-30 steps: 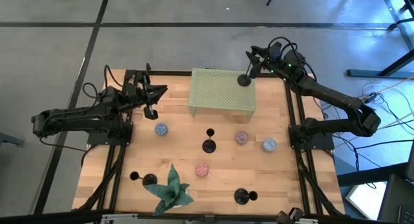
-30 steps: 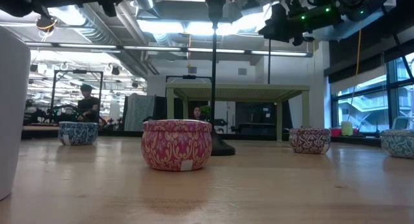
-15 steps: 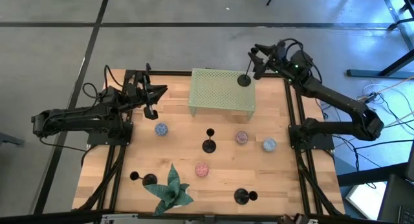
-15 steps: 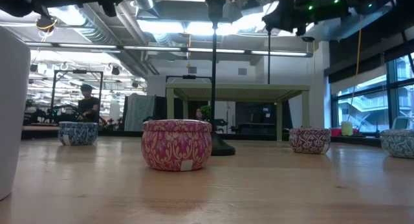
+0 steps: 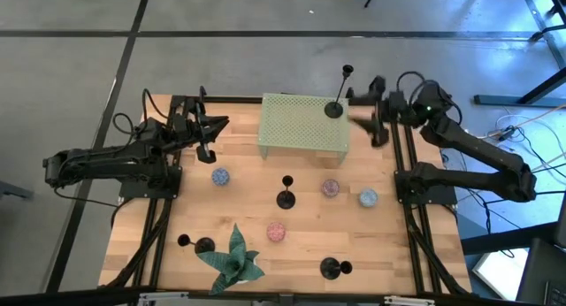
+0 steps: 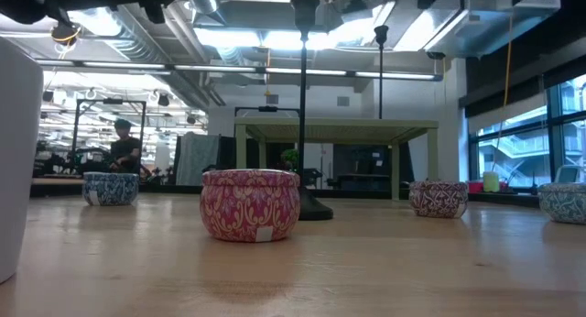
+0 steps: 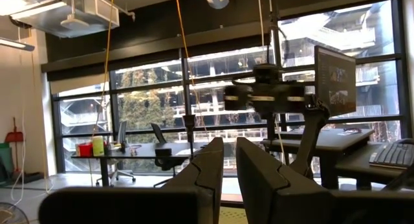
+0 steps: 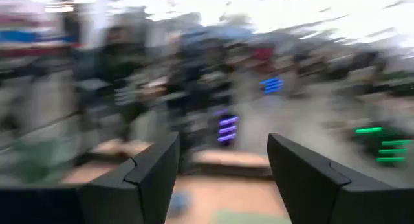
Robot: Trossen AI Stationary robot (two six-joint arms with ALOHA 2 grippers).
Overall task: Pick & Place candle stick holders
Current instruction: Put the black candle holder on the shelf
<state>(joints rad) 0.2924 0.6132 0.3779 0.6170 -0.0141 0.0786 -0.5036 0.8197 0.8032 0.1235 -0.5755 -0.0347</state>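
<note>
A tall candle stick holder stands on the far right corner of a green perforated riser at the far edge of the table, its stem rising to a small cup; in the low view it shows above the riser's top. The right hand hangs just beside that riser, off its right end near the table's far right corner, its fingers spread wide and holding nothing. The left hand hovers near the far left corner, its fingers set close with only a narrow gap between them, gripping nothing.

Three more holders stand on the wood: one at mid-table, one near the front left corner just beside a green star-shaped plant, and one close to the front edge right of centre. Four small patterned tins dot the table: blue, pink, mauve and pale blue. A person sits in the room beyond.
</note>
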